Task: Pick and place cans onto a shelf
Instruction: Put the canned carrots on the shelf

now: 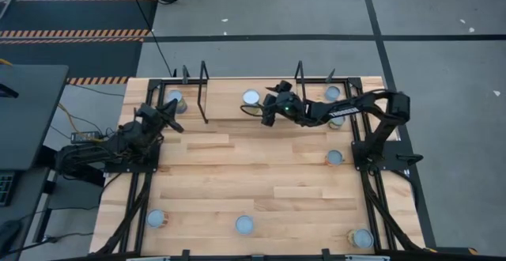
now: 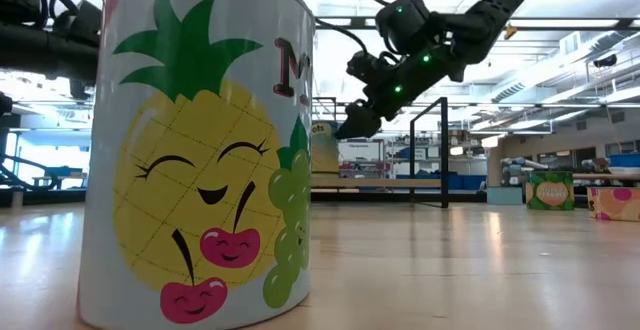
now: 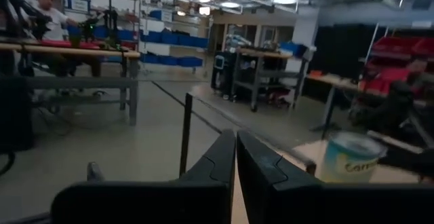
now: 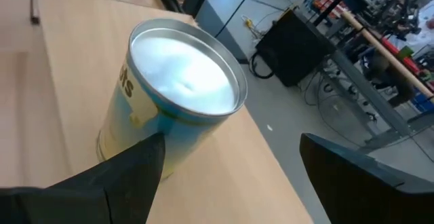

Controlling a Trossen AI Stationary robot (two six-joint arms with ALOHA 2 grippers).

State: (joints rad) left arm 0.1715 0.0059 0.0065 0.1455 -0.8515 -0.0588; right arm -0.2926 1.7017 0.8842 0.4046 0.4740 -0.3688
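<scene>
The shelf (image 1: 229, 111), a light-wood board in a black frame with upright posts, stands along the table's far edge. One can (image 1: 251, 97) with a silvery top stands upright on the board's middle. My right gripper (image 1: 267, 115) is open just to the right of this can and above it, raised off the board in the low view (image 2: 355, 122). In the right wrist view the can (image 4: 180, 88) lies beyond the spread fingers (image 4: 230, 183). My left gripper (image 1: 172, 115) is shut and empty at the shelf's left end, beside another can (image 1: 174, 100), which shows in the left wrist view (image 3: 349, 157).
A third can (image 1: 332, 93) stands at the shelf's right end, and another (image 1: 337, 121) lies partly under my right arm. Loose cans stand on the table at the right (image 1: 334, 157) and along the near edge (image 1: 156, 217), (image 1: 244, 225), (image 1: 362, 238). A pineapple-printed can (image 2: 200, 150) fills the low view's left.
</scene>
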